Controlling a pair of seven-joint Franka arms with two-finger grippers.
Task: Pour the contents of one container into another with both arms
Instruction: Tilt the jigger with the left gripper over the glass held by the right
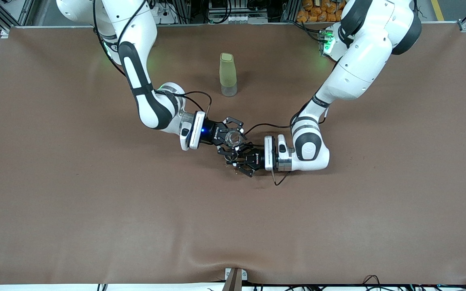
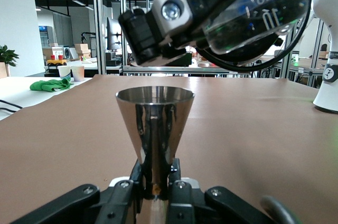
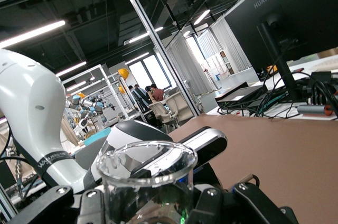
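Note:
My right gripper point(image 1: 233, 138) is shut on the small clear glass cup point(image 1: 235, 139) over the middle of the table. In the right wrist view the cup point(image 3: 145, 182) fills the space between the fingers. My left gripper point(image 1: 241, 162) sits just below and beside it, shut on the waist of the silvery metal jigger point(image 2: 155, 123), which stands upright with its open cone upward. In the left wrist view the glass cup point(image 2: 259, 12) hangs tilted, higher than the jigger's rim and slightly past it. I cannot tell whether either holds liquid.
A tall pale-green bottle point(image 1: 228, 74) stands upright on the brown table cover point(image 1: 95, 202), farther from the front camera than both grippers. Loose cables point(image 1: 275, 180) trail from the left wrist onto the table.

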